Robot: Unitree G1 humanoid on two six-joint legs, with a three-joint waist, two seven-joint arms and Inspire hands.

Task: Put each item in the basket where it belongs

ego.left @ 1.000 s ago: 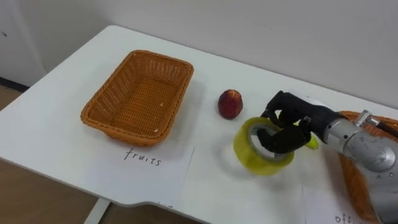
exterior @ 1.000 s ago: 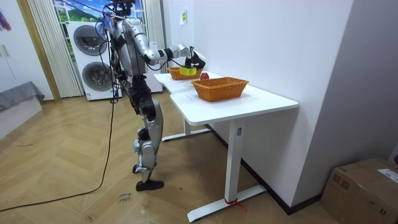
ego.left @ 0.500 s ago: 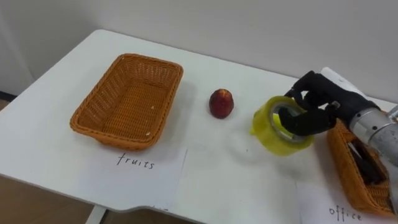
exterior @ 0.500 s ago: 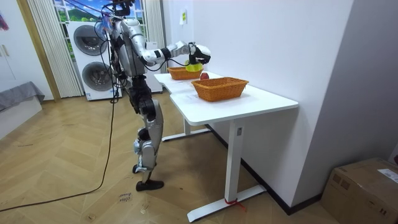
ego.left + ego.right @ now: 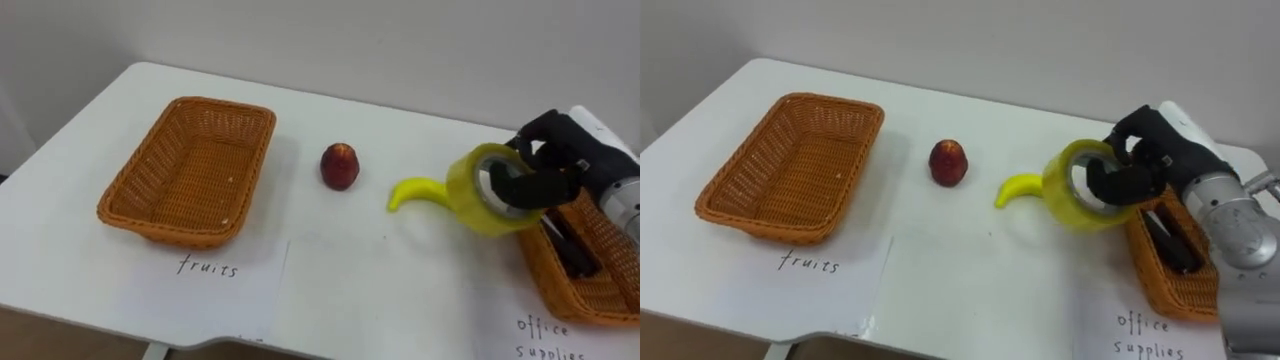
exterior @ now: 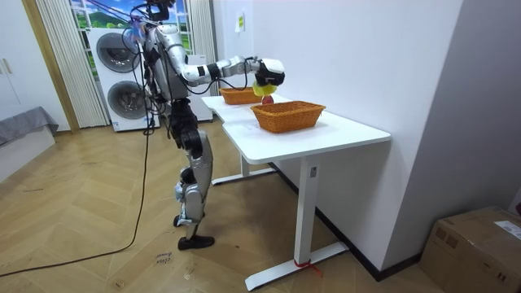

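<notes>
Yellow tape roll is held by the right hand, fingers curled through its core, beside the office-supplies basket; a banana is partly hidden behind it.

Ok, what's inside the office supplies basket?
Some dark, long items lie inside the office basket; I can't tell what they are. The right hand, shut on the tape roll, covers the basket's far end, so anything there is hidden.
</notes>
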